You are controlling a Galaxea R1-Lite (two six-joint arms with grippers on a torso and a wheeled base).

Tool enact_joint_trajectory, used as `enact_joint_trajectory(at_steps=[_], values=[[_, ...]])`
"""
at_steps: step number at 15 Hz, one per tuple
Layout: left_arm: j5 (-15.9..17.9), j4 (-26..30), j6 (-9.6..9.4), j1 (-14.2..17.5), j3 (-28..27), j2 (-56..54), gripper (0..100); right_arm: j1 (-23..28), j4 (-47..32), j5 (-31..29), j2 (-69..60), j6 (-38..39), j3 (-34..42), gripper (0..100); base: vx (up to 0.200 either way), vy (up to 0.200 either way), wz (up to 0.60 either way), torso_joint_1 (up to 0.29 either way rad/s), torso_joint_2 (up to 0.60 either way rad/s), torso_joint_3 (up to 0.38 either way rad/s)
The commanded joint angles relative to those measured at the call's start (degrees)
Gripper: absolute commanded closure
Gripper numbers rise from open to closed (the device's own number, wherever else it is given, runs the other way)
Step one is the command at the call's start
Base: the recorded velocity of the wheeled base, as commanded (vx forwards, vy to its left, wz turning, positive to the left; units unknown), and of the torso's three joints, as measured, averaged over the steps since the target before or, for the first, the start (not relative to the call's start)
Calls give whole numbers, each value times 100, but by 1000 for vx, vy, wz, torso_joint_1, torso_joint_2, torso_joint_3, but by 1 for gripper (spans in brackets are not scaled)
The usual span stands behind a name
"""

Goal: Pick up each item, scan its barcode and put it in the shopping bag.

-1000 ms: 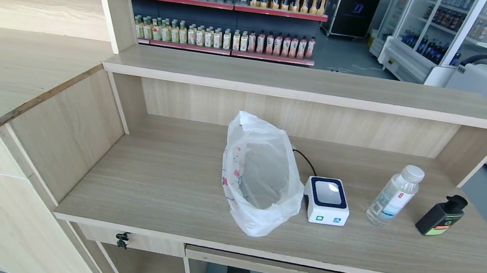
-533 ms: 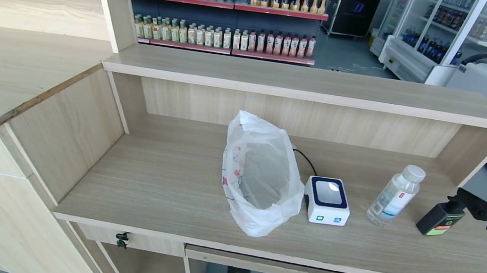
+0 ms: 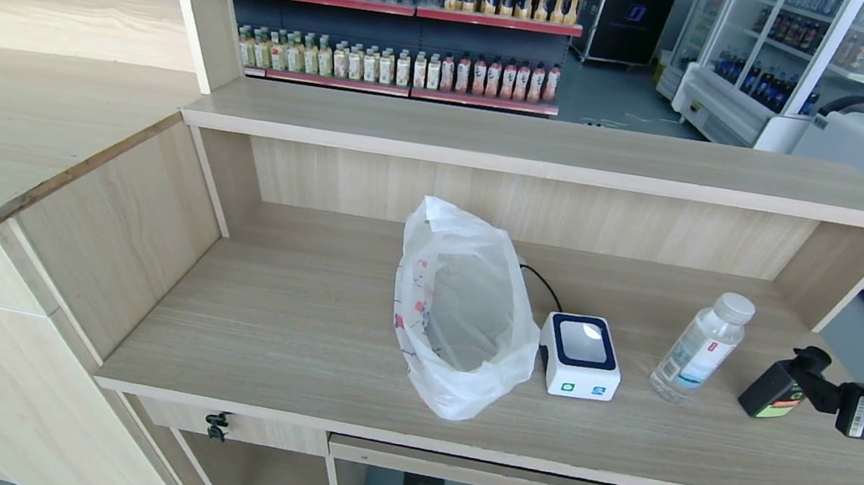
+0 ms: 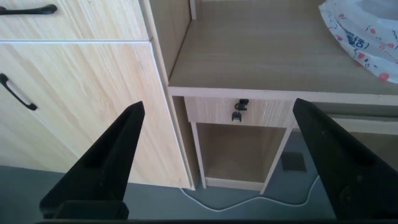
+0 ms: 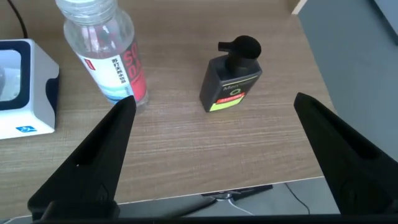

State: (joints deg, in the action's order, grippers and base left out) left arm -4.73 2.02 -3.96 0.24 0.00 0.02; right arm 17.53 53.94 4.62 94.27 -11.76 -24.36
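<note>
Hovering right gripper (image 5: 214, 102), jaws spread wide, near black pump bottle (image 5: 229, 84), 3 o'clock of water bottle (image 3: 697, 352); best centre on body below pump, clamp gently, avoid tipping.

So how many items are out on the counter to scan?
2: a clear water bottle just right of the scanner, and a black pump bottle farther right.

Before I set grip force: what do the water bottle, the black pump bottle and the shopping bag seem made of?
Water bottle: apparently thin clear plastic, see-through, glossy, with a white cap.
Black pump bottle: opaque plastic, probably stiff, dull sheen, moulded pump head.
Shopping bag: thin translucent plastic film, crinkled and slumped open.
</note>
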Motion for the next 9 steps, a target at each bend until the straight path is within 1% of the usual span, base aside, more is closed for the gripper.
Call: enact_joint_trajectory(at_steps=[1,4,7,9], values=[[-2,0,1,2,0,-2,0,5,99,4,417,-1,-78,0,0,0,0,0,0,0],[-2,0,1,2,0,-2,0,-57,248,30,724,-10,-122,0,0,0,0,0,0,0],[-2,0,1,2,0,-2,0,-461,389,39,997,25,-166,0,0,0,0,0,0,0],[-2,0,1,2,0,-2,0,-637,617,39,1243,16,-298,0,0,0,0,0,0,0]])
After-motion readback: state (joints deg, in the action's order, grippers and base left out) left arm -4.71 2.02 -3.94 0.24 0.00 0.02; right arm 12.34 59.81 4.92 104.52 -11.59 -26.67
